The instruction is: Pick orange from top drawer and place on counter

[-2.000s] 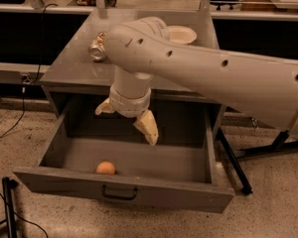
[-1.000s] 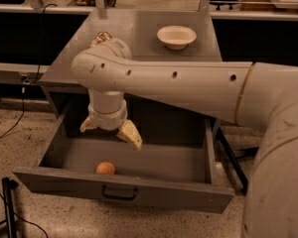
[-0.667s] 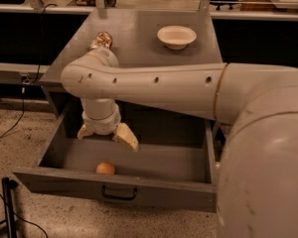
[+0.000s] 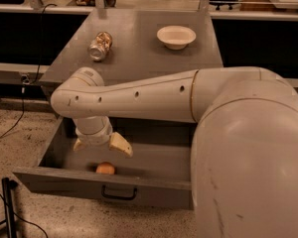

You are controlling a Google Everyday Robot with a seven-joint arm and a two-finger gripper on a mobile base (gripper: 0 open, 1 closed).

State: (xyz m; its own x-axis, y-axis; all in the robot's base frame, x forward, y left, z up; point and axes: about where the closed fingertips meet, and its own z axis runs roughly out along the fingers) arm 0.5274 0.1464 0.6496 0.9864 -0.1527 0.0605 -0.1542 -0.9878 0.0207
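The top drawer is pulled out, its grey front panel and dark handle facing me. The orange lies on the drawer floor near the front left, partly hidden by the front panel. My gripper hangs open inside the drawer, just above and slightly behind the orange, its pale fingers spread apart with nothing between them. The counter is the grey cabinet top behind the arm.
A silvery-gold can lies on its side on the counter's left part. A white bowl stands at its back right. My large white arm covers the right end of the drawer. A dark cable and stand sit on the speckled floor at left.
The arm has swung left and down into the drawer, bringing the gripper from the drawer's middle to right above the orange. The orange has not moved.
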